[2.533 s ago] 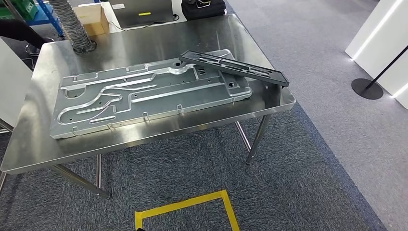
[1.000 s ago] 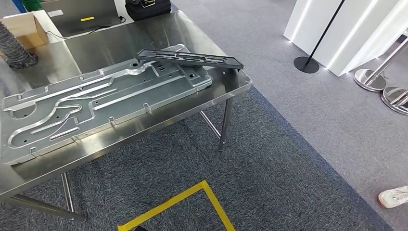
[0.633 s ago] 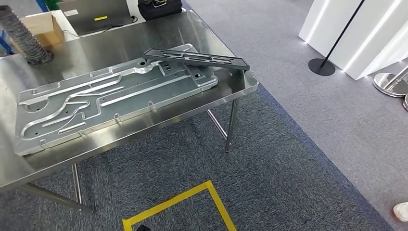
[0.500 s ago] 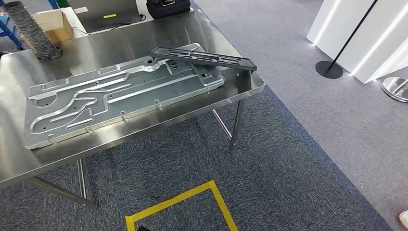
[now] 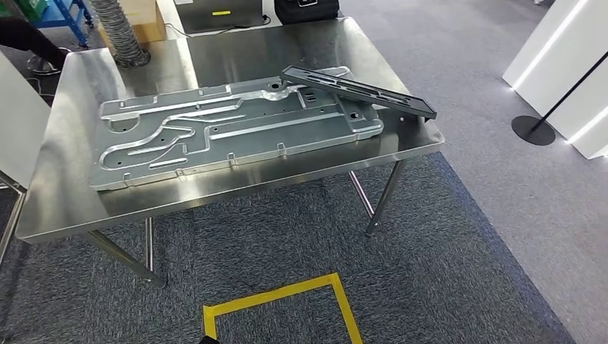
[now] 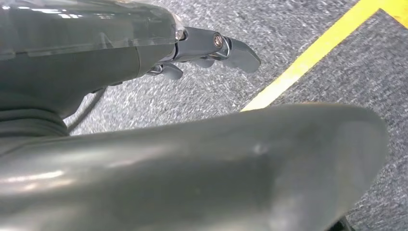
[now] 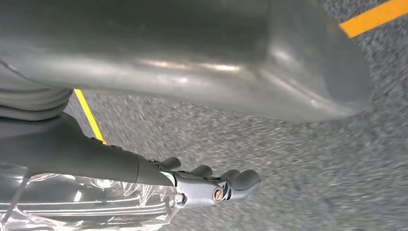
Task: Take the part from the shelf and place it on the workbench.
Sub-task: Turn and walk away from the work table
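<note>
Steel workbench [image 5: 72,208], black part [image 5: 358,91] atop, left hand [image 6: 211,48], right hand [image 7: 216,187] empty, fingers apart

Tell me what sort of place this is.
Probably a factory demo or workshop floor: a stainless steel workbench carrying a stamped metal panel, a flexible duct hose, and yellow floor tape on carpet.

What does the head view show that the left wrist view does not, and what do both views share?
Head view alone: a steel workbench carrying a large stamped metal panel, with a long black part resting tilted across the panel's far end. Left wrist view alone: the left hand, holding nothing, hanging above the floor. Shared: grey carpet and yellow floor tape.
</note>
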Motion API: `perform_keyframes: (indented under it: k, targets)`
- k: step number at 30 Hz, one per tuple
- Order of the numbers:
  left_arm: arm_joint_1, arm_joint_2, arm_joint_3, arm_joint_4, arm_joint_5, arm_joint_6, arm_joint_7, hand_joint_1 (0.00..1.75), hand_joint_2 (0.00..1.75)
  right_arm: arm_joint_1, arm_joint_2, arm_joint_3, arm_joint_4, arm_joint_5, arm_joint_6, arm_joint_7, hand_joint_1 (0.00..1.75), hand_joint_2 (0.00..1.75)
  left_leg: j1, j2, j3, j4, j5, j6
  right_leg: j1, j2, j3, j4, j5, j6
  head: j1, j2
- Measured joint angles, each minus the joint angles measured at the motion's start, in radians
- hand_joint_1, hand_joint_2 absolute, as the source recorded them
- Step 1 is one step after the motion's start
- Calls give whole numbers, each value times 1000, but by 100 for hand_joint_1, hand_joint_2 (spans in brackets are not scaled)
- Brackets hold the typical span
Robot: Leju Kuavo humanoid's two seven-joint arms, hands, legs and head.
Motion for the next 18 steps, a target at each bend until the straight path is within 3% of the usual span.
perform_keyframes:
  k: [2,4,6,8,10,12,13,14,16,18]
  targets:
    - [-1,-2,0,0,0,0,0,0,0,0,-2,0,0,0,0,-1,0,0,0,-24,-1,1,2,-5,1,50,61,-133,53,-14,0,0]
    - [-3,-4,0,0,0,0,0,0,0,0,-6,0,0,0,0,-1,0,0,3,-47,-8,0,6,-15,4,73,81,-181,60,-22,0,0]
    - [-2,-4,0,0,0,0,0,0,0,-2,-7,0,1,0,0,-1,0,0,7,-62,-13,-2,10,-28,4,50,84,-193,66,-27,0,0]
    - [-1,-4,0,0,0,1,0,0,0,-3,-7,0,1,0,0,-1,0,0,4,-27,-27,27,-12,-39,0,23,93,-212,74,-37,0,0]
    - [-4,-3,0,0,0,1,0,0,0,1,-6,1,1,0,0,-1,0,0,4,28,-76,135,-75,-46,2,-11,97,-220,76,-45,-1,0]
    - [-4,-3,0,0,0,1,0,0,0,3,-6,1,1,0,0,0,0,0,9,47,-130,254,-125,-53,4,-45,95,-217,73,-48,-1,0]
    - [-2,-3,0,0,0,1,0,0,0,3,-6,1,1,0,0,0,0,0,12,52,-136,270,-123,-57,4,-60,95,-216,72,-47,-1,0]
    - [-1,-3,0,0,0,1,0,0,0,2,-6,1,1,0,0,0,0,0,14,57,-120,245,-102,-59,4,-73,96,-213,70,-45,-1,0]
    - [-1,-1,0,0,0,1,0,0,0,1,-5,1,1,0,0,0,0,0,14,92,-47,112,-43,-58,4,-96,98,-206,63,-37,-1,0]
    - [-4,0,0,0,0,2,0,0,0,0,-5,1,1,0,0,-1,0,0,9,124,3,14,-14,-45,8,-117,98,-196,56,-26,-1,0]
